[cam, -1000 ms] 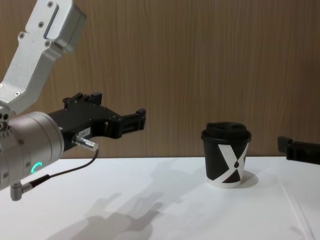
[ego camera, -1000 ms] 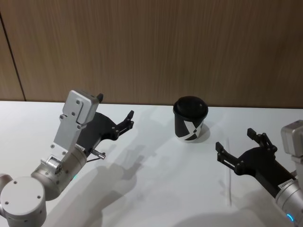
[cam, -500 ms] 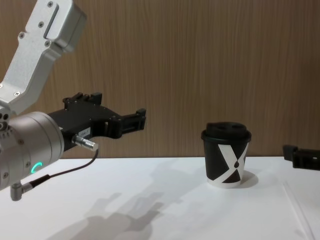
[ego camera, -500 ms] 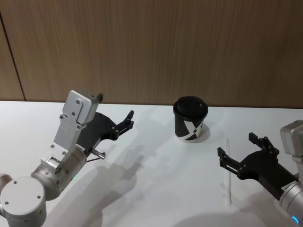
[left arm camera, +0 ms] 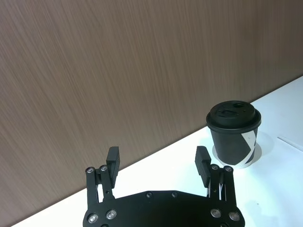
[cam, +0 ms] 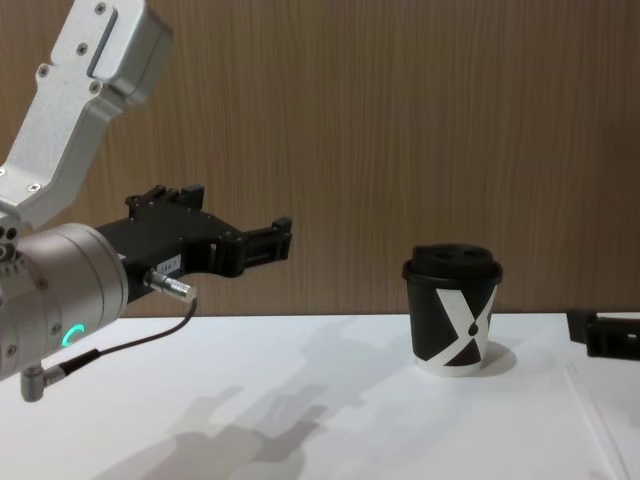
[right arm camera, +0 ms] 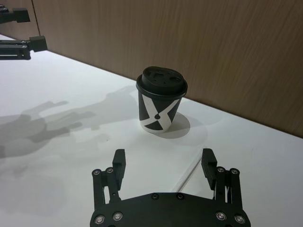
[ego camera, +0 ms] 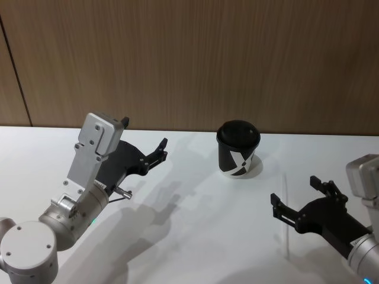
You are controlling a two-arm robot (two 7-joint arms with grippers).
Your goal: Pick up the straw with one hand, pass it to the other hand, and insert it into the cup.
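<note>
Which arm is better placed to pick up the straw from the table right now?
Right, probably. The right gripper is open over the straw, which lies lined up between its fingers on the right of the cup. The left gripper is raised well away on the cup's left.

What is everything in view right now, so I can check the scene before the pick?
paper coffee cup: one, black with a white X pattern and black lid, upright on the table, right of centre, near the wall.
straw: one, white, lying flat on the table in front of and to the right of the cup.
table: one, white, under everything.
wall: one, brown wood panelling, behind the table.
cable: one, thin and black with a steel plug, at the left arm's wrist.
left gripper: one, black on a silver wrist, open, raised over the table's left side.
right gripper: one, black, open, low over the straw at the table's right side.
</note>
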